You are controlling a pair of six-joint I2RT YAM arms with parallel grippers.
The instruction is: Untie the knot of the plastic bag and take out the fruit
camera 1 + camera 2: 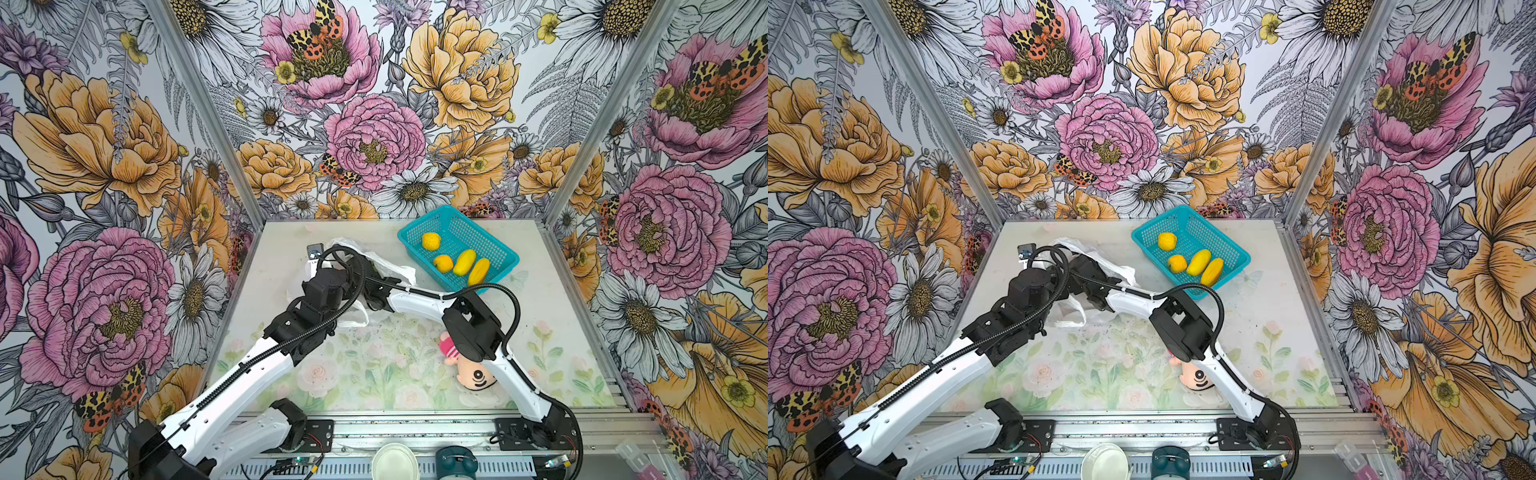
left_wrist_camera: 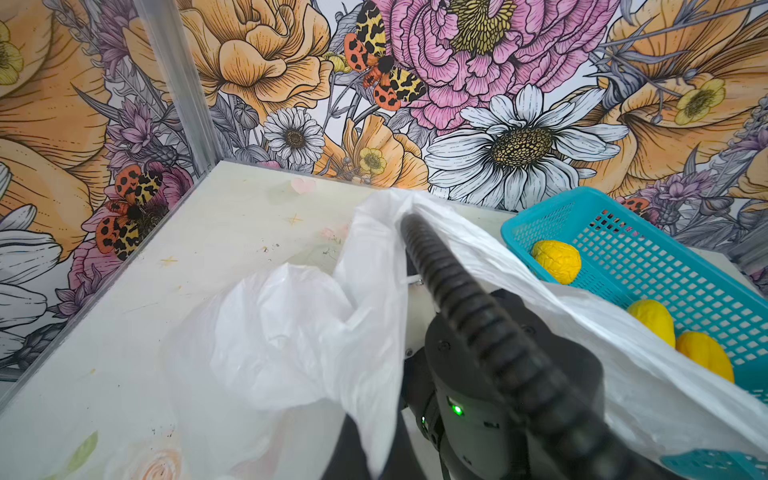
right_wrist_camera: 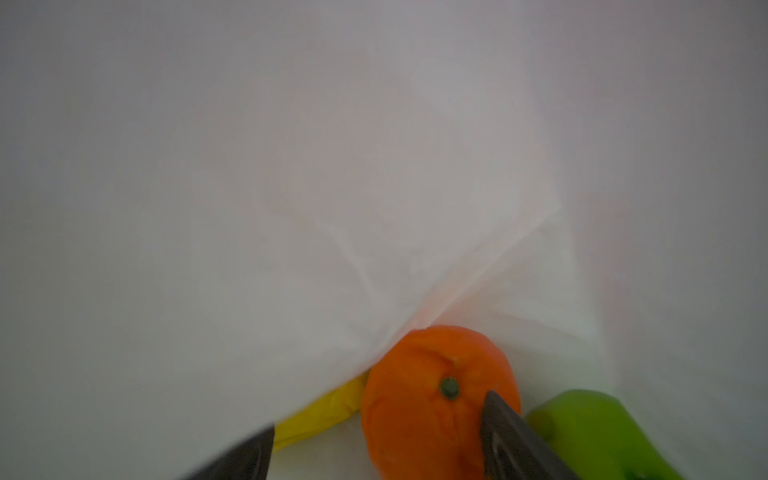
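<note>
Inside the thin white plastic bag (image 2: 299,332), the right gripper (image 3: 374,449) stands spread about the round orange toy fruit (image 3: 424,399); closing off-centre could squirt it away or snag film. The left gripper (image 1: 319,266) is pressed together, its hold hidden

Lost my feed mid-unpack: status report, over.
Left gripper shut on plastic bag. Right gripper open inside it, at orange fruit. Bag sags close over jaws.

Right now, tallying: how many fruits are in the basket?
4 in the basket: a round yellow fruit at the back, another midway, two elongated yellow fruits beside it. A cable covers the near corner.
</note>
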